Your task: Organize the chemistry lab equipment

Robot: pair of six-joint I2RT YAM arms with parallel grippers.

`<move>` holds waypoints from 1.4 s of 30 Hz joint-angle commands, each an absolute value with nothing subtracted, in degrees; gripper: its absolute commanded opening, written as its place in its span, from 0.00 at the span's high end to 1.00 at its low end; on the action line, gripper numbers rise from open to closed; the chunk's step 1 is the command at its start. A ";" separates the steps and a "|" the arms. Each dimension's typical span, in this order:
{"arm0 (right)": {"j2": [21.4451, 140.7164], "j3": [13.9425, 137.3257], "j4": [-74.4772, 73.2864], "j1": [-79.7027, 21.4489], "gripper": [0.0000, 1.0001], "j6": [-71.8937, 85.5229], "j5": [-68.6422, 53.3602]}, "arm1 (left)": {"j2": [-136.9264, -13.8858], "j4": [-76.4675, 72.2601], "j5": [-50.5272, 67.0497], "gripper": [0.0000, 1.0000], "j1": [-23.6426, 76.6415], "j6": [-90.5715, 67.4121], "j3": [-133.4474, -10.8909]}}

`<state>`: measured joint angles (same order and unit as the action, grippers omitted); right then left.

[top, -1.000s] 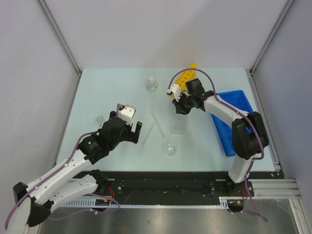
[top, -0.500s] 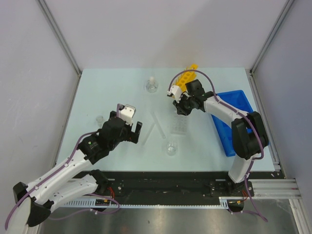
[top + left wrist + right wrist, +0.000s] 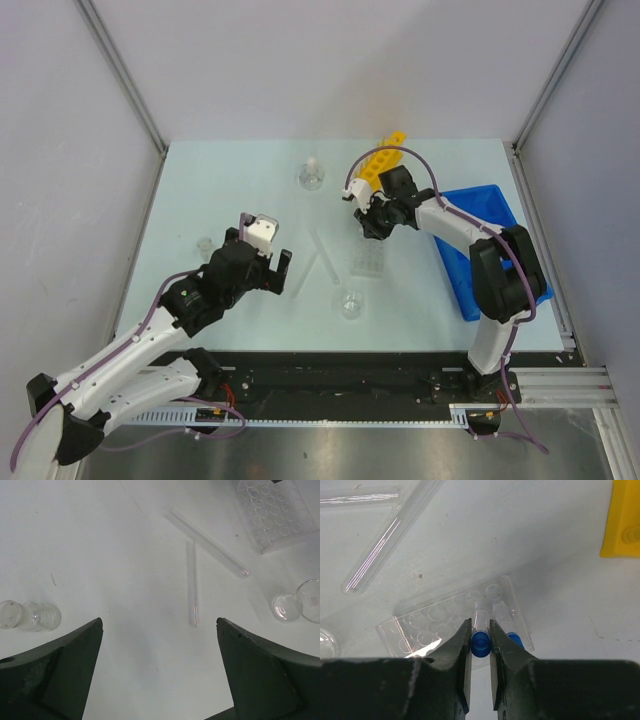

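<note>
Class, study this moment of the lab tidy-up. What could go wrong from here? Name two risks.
1. The right end effector pinches a blue-capped tube at its cap only, so the tube might tilt or slip above the clear tray.
2. Two loose glass tubes lie flat below the open left end effector. A nudge could roll them.
</note>
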<state>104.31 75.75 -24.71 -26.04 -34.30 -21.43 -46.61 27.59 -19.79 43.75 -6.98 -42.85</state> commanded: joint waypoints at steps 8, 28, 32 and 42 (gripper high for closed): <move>102.66 75.32 -24.43 -25.93 0.77 -34.19 -21.80 | -46.49 26.81 -19.86 0.00 43.59 -4.92 -42.71; 96.07 75.32 -24.87 -24.52 0.70 -33.05 -23.12 | -46.58 26.72 -19.51 0.00 43.51 -4.92 -42.63; 94.40 75.32 -24.52 -23.91 0.69 -31.99 -23.64 | -46.58 26.72 -19.51 0.00 43.51 -5.01 -42.63; 94.48 75.23 -23.74 -23.99 0.71 -28.83 -27.00 | -46.76 26.81 -19.60 0.00 43.51 -5.01 -42.71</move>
<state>95.37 75.22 -25.06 -23.62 -30.98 -25.65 -46.63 27.59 -19.75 43.75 -6.98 -42.85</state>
